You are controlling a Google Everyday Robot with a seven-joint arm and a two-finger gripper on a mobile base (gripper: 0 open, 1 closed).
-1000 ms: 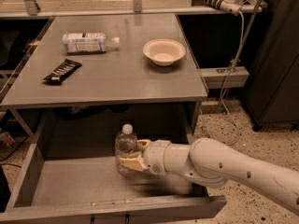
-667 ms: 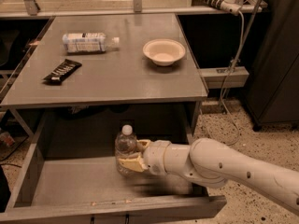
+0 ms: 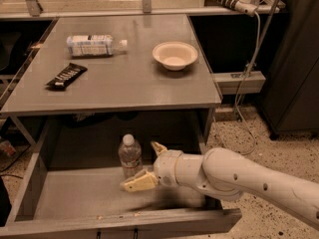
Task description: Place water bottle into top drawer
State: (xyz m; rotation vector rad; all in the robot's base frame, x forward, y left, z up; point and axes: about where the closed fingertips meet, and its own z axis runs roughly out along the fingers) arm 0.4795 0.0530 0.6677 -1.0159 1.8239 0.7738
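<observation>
— What is crowding the tool (image 3: 148, 166)?
— Spread open inside the top drawer (image 3: 29, 193), it is facing the water bottle (image 3: 130, 156) at 10 o'clock; the table (image 3: 124, 86) is overhanging at 12; 8 o'clock is lying free.

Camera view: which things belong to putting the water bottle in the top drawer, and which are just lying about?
Job: clear ribbed plastic water bottle with white cap, upright in the wide grey metal top drawer; cream two-finger gripper, open at the bottle.
Lying about, on the grey table: white-and-blue-labelled bottle on its side; black snack wrapper; cream bowl.
</observation>
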